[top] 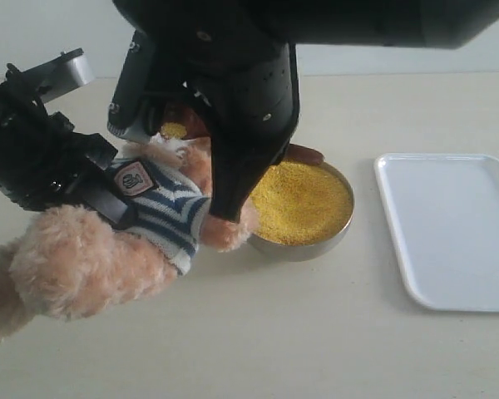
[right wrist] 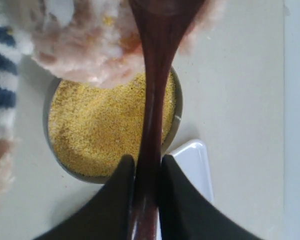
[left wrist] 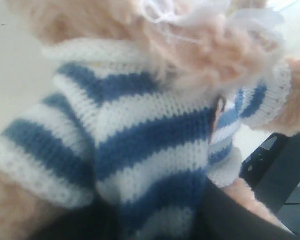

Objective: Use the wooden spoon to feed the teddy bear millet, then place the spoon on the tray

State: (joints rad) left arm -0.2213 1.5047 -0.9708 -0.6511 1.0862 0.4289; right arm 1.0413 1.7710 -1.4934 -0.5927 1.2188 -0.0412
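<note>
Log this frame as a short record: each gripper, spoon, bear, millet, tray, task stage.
left gripper: shut on the teddy bear
right gripper: shut on the wooden spoon handle
millet: heap in steel bowl beside the bear
spoon head: at the bear's face, some millet on it
tray: right of the bowl, apart, no spoon on it
stage: feeding

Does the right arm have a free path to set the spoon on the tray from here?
Probably yes: the right gripper grips the wooden spoon, and the tray lies bare on its side beside the bowl, nothing standing between.
</note>
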